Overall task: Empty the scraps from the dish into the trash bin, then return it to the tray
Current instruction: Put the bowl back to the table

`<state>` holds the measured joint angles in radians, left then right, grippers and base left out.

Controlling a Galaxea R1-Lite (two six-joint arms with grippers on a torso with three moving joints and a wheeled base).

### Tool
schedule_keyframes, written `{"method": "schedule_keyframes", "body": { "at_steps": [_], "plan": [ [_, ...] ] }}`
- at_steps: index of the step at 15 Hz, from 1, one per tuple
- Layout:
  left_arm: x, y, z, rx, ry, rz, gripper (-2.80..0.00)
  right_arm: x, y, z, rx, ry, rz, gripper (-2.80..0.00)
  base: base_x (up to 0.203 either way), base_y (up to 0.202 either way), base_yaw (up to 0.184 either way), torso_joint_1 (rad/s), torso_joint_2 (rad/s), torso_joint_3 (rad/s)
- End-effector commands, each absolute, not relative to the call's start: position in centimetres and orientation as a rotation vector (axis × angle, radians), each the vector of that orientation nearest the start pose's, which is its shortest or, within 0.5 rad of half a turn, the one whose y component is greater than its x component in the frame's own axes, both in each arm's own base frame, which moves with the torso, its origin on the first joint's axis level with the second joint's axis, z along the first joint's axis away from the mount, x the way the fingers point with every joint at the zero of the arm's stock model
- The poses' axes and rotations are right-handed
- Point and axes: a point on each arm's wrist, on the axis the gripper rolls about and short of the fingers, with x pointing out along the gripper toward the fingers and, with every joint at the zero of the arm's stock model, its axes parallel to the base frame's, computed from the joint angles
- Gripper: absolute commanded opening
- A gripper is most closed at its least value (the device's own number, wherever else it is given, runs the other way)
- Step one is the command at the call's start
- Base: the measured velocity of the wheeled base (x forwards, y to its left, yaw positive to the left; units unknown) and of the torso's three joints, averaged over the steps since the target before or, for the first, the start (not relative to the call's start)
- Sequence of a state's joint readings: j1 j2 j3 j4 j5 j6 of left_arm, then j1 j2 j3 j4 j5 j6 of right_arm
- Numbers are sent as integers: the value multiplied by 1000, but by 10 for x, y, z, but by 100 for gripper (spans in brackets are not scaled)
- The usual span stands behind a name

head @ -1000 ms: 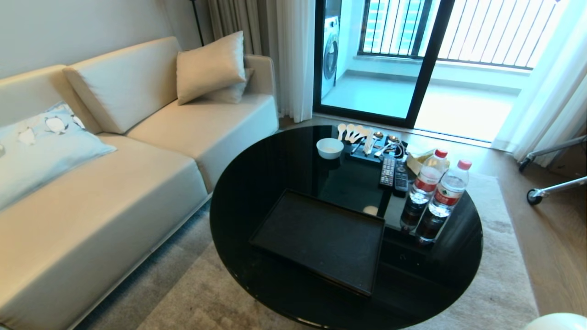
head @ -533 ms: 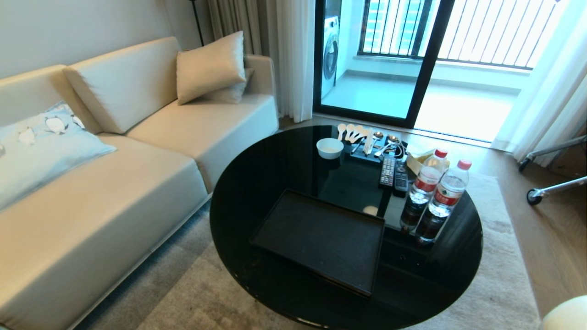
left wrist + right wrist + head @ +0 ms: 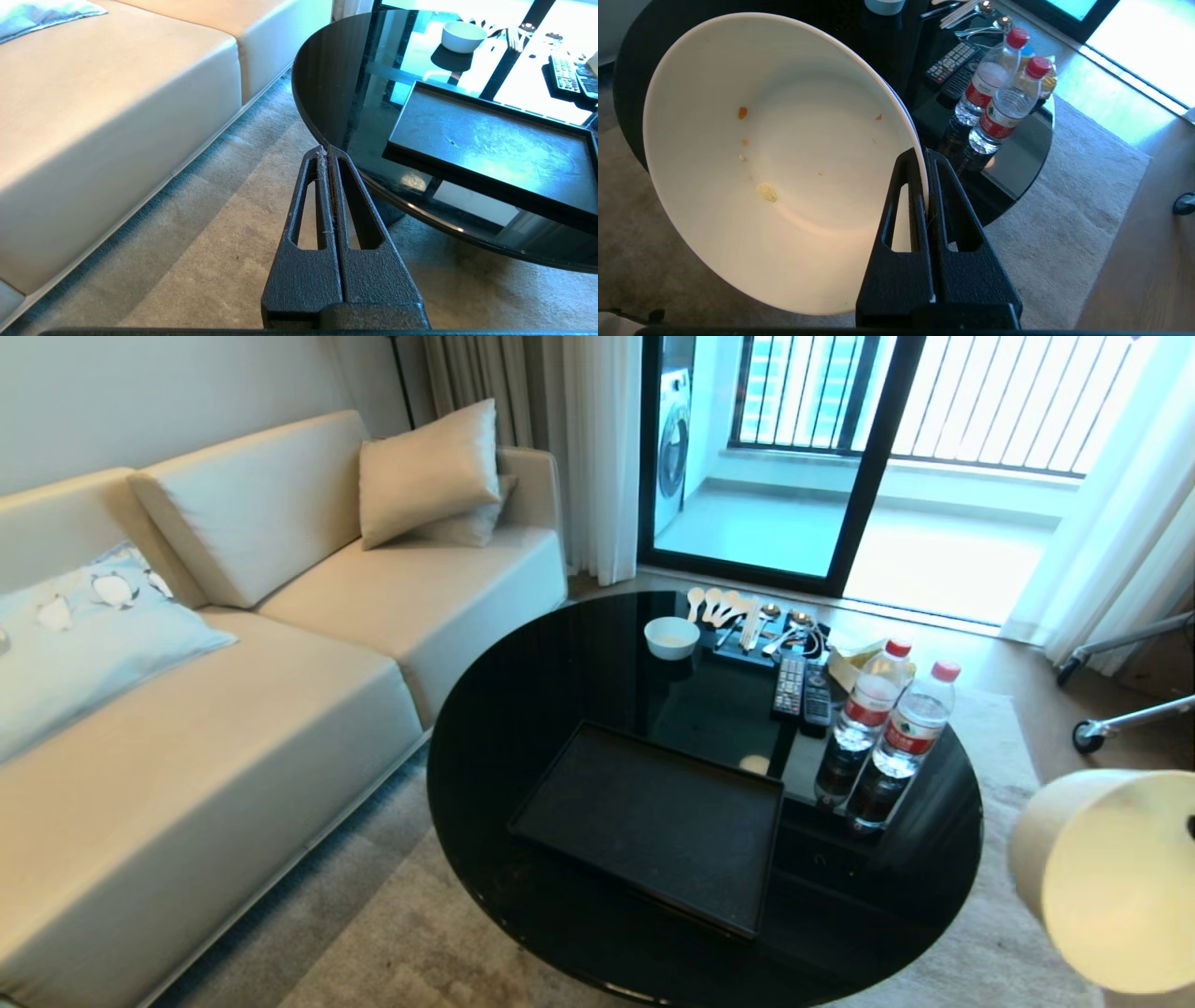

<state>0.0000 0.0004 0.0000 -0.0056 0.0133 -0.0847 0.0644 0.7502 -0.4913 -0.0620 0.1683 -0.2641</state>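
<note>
My right gripper (image 3: 924,151) is shut on the rim of the dish (image 3: 775,163), a glossy white bowl held tilted on its side. Of the scraps, only a pale yellow bit (image 3: 767,192) and tiny orange crumbs (image 3: 743,112) cling inside it. In the head view the dish (image 3: 1111,877) hangs off the round table's right side, above the carpet. The black tray (image 3: 653,821) lies bare on the table's near part. My left gripper (image 3: 326,148) is shut on nothing, held level short of the table, with the tray (image 3: 490,140) beyond it. The trash bin is out of view.
On the black glass table (image 3: 523,709) stand two water bottles (image 3: 887,728), two remotes (image 3: 801,691), a small white bowl (image 3: 671,637) and spoons (image 3: 719,607). A beige sofa (image 3: 233,709) runs along the left. A wheeled stand (image 3: 1088,737) sits at the right.
The dish has risen from the head view's bottom right corner to beside the table's right edge. Everything on the table and the left arm stayed still.
</note>
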Motion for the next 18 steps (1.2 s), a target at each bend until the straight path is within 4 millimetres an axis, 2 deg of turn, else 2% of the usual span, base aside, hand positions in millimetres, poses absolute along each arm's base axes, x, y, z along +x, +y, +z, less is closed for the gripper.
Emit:
{"method": "schedule_keyframes", "body": {
  "at_steps": [1,4,8,11,15,18],
  "plan": [
    [-23,0,76,-86,-7,14,-280,123,22,211,-263,307,357,-280,0,0,0,0,0,0],
    [-23,0,76,-86,-7,14,-280,174,43,202,-282,363,439,-280,0,0,0,0,0,0],
    [-23,0,76,-86,-7,14,-280,247,76,174,-297,448,500,-280,0,0,0,0,0,0],
    [-23,0,76,-86,-7,14,-280,291,104,155,-240,508,510,-280,0,0,0,0,0,0],
    [-23,0,76,-86,-7,14,-280,329,152,120,-90,681,358,-280,0,0,0,0,0,0],
    [-23,0,76,-86,-7,14,-280,346,173,100,-9,805,228,-280,0,0,0,0,0,0]
  ]
}}
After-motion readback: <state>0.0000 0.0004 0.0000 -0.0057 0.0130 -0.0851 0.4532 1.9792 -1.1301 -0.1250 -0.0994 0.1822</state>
